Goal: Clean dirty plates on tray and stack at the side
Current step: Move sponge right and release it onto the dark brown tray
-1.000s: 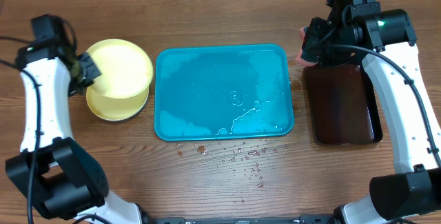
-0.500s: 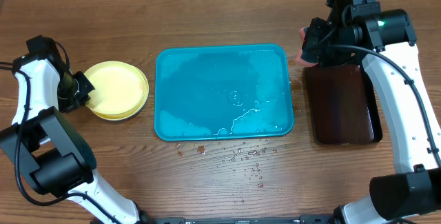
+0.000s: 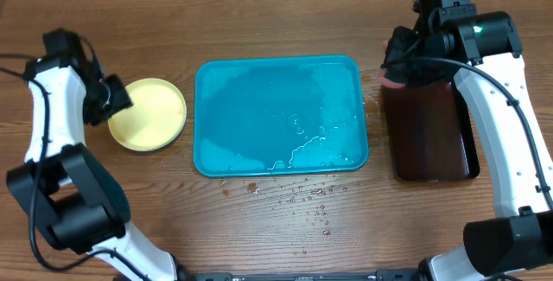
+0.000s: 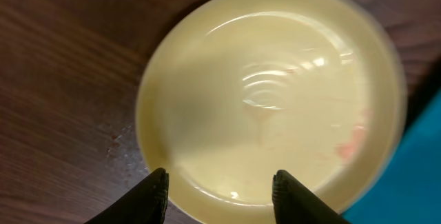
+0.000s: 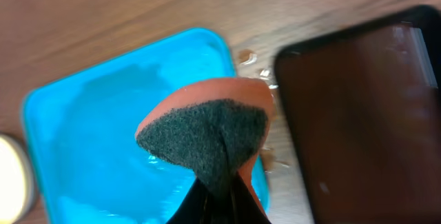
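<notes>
Overhead, the pale yellow plate (image 3: 149, 114) lies on the table (image 3: 173, 225) beside the wet tray (image 3: 281, 117). The left gripper (image 4: 220, 188) is open over its rim; the right gripper (image 5: 217, 207) pinches a sponge (image 5: 207, 131). The plate seems light, stiff and slippery: grasp the rim.

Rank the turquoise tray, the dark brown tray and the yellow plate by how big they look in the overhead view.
1. turquoise tray, clearly largest.
2. dark brown tray.
3. yellow plate, smallest.
</notes>
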You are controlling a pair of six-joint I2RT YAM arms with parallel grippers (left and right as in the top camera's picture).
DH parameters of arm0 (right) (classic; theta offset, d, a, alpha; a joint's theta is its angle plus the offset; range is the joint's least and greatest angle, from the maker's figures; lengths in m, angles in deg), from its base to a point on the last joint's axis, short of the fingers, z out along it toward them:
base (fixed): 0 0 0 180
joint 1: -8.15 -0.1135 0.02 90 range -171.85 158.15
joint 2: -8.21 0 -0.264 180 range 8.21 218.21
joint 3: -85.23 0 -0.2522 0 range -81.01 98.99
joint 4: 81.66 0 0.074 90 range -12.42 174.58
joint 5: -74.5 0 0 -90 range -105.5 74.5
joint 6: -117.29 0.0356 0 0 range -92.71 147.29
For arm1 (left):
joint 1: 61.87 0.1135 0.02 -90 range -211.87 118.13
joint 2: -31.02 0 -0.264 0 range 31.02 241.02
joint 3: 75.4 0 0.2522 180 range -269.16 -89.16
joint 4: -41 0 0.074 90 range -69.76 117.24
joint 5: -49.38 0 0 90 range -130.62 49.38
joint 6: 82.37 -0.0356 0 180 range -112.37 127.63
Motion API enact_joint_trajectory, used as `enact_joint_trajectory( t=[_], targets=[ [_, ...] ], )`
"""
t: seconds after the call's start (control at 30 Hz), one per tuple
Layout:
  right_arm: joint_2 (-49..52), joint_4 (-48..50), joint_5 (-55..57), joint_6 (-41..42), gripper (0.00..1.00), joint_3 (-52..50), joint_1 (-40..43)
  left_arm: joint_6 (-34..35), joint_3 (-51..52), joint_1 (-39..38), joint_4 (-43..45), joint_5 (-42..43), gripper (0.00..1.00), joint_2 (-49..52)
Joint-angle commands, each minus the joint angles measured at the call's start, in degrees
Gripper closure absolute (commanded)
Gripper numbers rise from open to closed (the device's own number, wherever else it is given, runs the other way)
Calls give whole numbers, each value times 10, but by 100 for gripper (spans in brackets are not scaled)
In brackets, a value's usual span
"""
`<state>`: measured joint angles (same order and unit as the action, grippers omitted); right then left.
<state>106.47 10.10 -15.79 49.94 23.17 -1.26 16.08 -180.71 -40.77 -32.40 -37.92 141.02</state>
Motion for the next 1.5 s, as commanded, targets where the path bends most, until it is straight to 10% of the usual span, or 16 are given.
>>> enact_joint_trajectory(
  t=[0.0,0.43,0.53,0.93,1.13,1.3,1.47],
  targets=[
    [-3,-12,96,-20,95,-6,2,-23,-35,-40,8,17,46,-63],
    [-2,78,92,-116,95,-200,110,-60,-35,-183,75,17,27,-66],
    [-2,136,46,-160,95,-261,143,-59,-35,-201,78,16,0,-66],
    [-2,271,1,-325,94,-373,177,-59,-35,-208,79,16,0,-66],
    [-2,281,1,-358,64,-373,177,-59,-35,-208,79,16,0,-66],
    [-9,254,-10,-358,6,-342,177,-59,-35,-208,79,16,0,-66],
    [-63,167,-67,-358,0,-240,177,-59,-35,-208,78,16,0,-66]
  ],
)
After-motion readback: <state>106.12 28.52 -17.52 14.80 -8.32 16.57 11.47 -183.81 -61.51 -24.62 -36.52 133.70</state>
